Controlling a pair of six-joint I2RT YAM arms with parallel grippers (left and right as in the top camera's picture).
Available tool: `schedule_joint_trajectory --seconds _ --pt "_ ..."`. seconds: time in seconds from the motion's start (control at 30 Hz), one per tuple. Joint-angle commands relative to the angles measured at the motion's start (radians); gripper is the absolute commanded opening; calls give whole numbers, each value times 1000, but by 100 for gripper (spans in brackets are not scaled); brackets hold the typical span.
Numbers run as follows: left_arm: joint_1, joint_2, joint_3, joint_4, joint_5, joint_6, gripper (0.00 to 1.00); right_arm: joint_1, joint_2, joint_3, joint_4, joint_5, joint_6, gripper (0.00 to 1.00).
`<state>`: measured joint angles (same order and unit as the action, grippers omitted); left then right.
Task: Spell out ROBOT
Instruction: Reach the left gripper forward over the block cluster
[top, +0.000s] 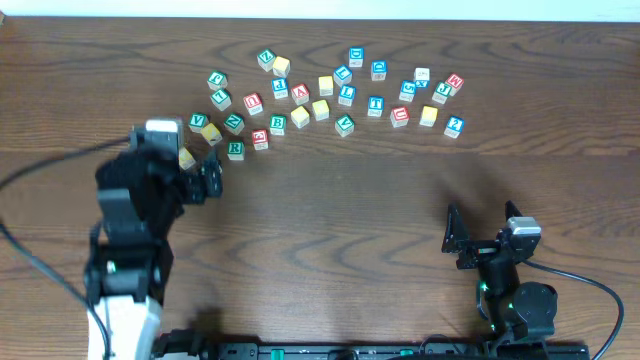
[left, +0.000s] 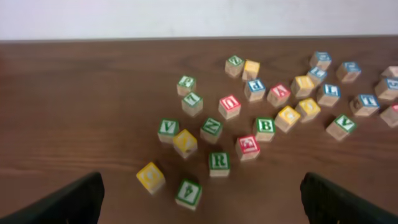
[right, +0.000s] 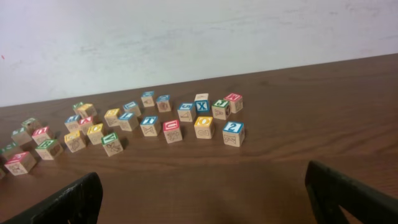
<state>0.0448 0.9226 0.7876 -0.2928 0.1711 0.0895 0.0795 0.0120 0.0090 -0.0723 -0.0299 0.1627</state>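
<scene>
One green R cube (top: 235, 150) sits at the seven-o'clock edge of the scatter (top: 326, 85) on the bench (top: 350, 220), near the left hand (top: 200, 172) and at two o'clock from it. Both hands gape wide and empty; the right hand (top: 480, 238) lies well apart, at four o'clock.

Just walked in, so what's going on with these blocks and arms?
A scatter of letter cubes lies on the table. The left gripper is open beside the cluster's left end, near the green R cube; the right gripper is open, well clear of them. Nothing is held or lined up yet.
</scene>
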Motion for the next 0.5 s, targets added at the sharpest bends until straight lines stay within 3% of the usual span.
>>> schedule_joint_trajectory --seconds 0.0,0.47 --pt "5 116 155 -74 32 -20 99 -7 -5 -3 -2 -2 -14 99" --pt "4 566 670 -496 88 -19 99 -7 -5 -3 -2 -2 -14 99"
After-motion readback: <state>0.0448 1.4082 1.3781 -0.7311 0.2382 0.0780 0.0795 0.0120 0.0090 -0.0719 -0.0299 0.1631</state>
